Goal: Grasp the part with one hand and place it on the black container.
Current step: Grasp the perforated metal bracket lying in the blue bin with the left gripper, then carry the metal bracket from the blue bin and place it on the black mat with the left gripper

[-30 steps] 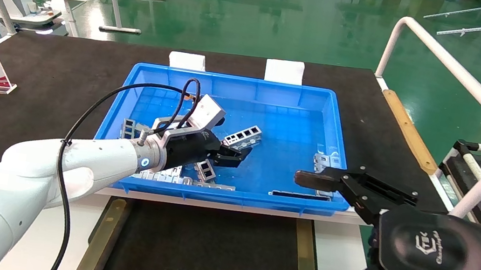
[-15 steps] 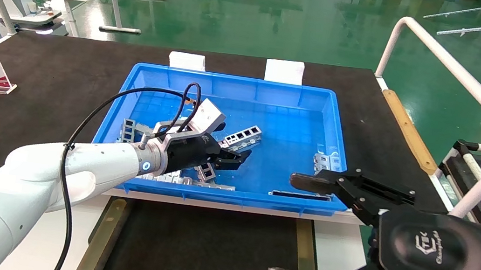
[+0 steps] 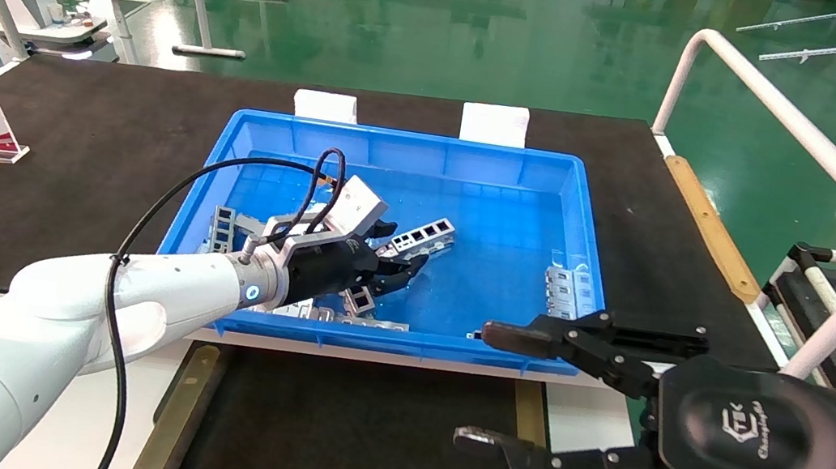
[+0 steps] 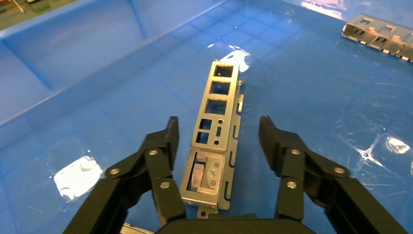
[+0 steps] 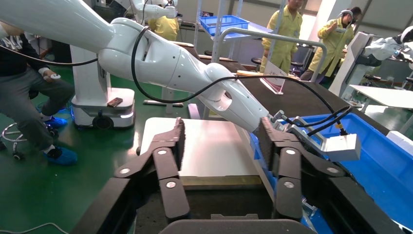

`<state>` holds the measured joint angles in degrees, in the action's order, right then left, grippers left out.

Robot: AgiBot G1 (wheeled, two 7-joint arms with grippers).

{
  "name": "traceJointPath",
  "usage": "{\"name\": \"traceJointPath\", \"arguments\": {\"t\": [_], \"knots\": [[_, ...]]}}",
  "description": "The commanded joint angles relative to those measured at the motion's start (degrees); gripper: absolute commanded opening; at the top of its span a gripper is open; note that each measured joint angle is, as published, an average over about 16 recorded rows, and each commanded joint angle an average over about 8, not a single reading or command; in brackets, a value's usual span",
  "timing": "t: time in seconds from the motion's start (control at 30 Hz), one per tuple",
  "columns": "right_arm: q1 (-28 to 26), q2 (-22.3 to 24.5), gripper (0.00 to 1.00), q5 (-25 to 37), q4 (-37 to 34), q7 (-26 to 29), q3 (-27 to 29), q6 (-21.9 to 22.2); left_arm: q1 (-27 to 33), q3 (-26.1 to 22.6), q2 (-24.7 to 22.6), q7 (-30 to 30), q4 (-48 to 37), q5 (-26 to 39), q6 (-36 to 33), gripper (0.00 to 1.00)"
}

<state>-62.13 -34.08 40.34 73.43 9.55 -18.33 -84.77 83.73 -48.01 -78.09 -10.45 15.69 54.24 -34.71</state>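
We see the left tool (image 4: 219, 134) spread apart inside the blue bin (image 3: 477, 163), the part (image 4: 214, 131) lying lengthwise between its fingers (image 4: 168, 146), not yet gripped.

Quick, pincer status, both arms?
Left pincer: open, fingers either side of the part in the blue bin, not gripping.
Right pincer: open, holding nothing, beside the bin's near right corner.

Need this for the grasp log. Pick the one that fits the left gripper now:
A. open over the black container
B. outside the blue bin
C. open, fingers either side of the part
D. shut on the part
C: the left gripper is open, its fingers either side of the part, inside the blue bin.
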Motion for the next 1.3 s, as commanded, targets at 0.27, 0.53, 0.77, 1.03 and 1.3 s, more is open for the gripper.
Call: {"name": "traceJointPath", "arguments": {"t": [0.27,0.53,0.77,1.03,1.3], "knots": [[0.0,0.01,0.0,-0.01,0.0,-0.01,-0.02,0.01,-0.18,-1.84,-0.02,-0.69,0.07,-2.63,0.52,0.0],[-0.01,0.01,0.0,-0.02,0.0,-0.02,-0.03,0.01,-0.2,-3.29,0.05,-1.52,0.89,-5.14,0.56,0.0],[-0.01,0.02,0.0,-0.03,0.0,-0.02,-0.05,0.02,1.19,-3.19,0.54,-3.01,1.08,-8.26,-2.55,0.0],[-0.02,0.03,0.0,-0.04,0.0,-0.03,-0.06,0.03,3.69,-1.96,2.92,-6.18,0.32,-11.32,-13.53,0.0],[-0.02,0.03,0.0,-0.05,0.0,-0.04,-0.08,0.03,4.6,-1.51,7.65,-6.2,1.48,-12.84,-27.05,0.0]]}}
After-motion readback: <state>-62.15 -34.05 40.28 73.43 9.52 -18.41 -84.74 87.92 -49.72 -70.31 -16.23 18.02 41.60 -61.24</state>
